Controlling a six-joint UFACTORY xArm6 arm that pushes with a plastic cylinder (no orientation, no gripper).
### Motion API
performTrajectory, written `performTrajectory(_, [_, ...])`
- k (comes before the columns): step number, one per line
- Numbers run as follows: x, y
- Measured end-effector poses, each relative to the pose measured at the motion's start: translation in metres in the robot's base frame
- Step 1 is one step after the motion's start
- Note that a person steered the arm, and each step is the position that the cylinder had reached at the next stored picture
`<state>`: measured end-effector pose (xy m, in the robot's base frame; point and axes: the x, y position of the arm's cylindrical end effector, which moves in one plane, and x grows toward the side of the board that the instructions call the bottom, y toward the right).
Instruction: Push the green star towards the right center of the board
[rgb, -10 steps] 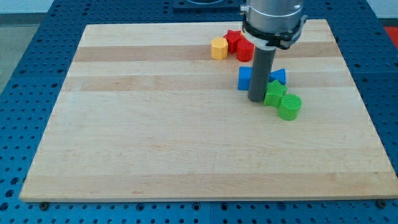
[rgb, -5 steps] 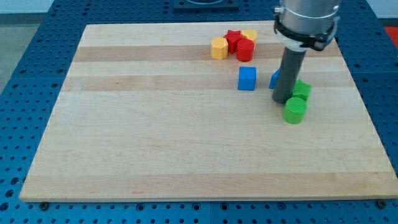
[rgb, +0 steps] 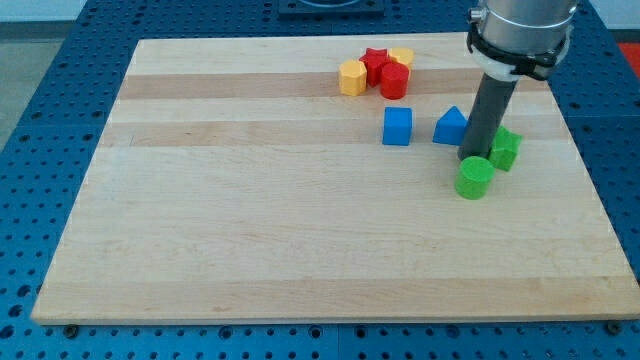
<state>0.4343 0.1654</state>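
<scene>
The green star (rgb: 504, 149) lies at the board's right side, about mid-height. My tip (rgb: 476, 157) stands right against the star's left edge. The dark rod rises from it to the arm's head at the view's top right. A green cylinder (rgb: 474, 179) lies just below my tip, close to it. A blue triangle (rgb: 450, 126) sits just left of the rod.
A blue cube (rgb: 397, 126) lies left of the triangle. At the board's top middle is a cluster: a yellow block (rgb: 352, 77), a red star (rgb: 376, 63), a red cylinder (rgb: 393, 81) and a second yellow block (rgb: 402, 56). The wooden board (rgb: 250, 200) rests on a blue perforated table.
My tip has moved to the view's right, pushing the green star rightwards away from the blue triangle. The green cylinder has shifted slightly right. The blue triangle is now uncovered.
</scene>
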Motion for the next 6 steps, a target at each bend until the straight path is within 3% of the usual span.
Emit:
performTrajectory(4, [0.001,0.019])
performTrajectory(6, [0.001,-0.037])
